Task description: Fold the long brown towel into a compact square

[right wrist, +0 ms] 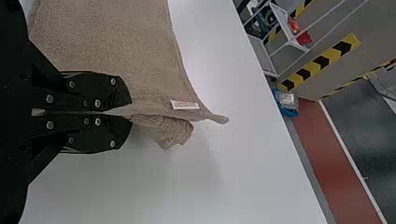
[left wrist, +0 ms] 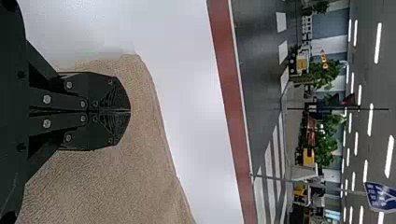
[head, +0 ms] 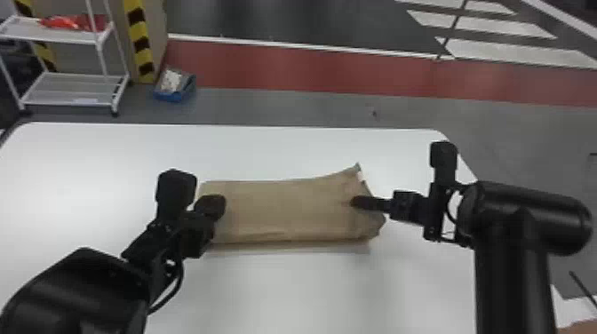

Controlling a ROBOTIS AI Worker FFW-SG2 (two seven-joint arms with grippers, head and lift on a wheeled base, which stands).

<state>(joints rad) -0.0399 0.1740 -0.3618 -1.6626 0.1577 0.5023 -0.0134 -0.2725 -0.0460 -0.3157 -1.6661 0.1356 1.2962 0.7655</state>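
White table (head: 311, 291): under everything, low and middle
Brown towel (head: 284, 208): middle of head view, long; maybe folded once, square still to make
Left gripper (left wrist: 130, 111): fingers together, over towel's left end
Right gripper (right wrist: 132, 112): pinching towel's right end
White tag (right wrist: 185, 105): near that pinch

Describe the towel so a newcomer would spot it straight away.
Start from the white table. Between the left gripper and the right gripper lies the towel, a long brown strip pinched at its right end. Its soft brown cloth and small white label set it apart from the black grippers.
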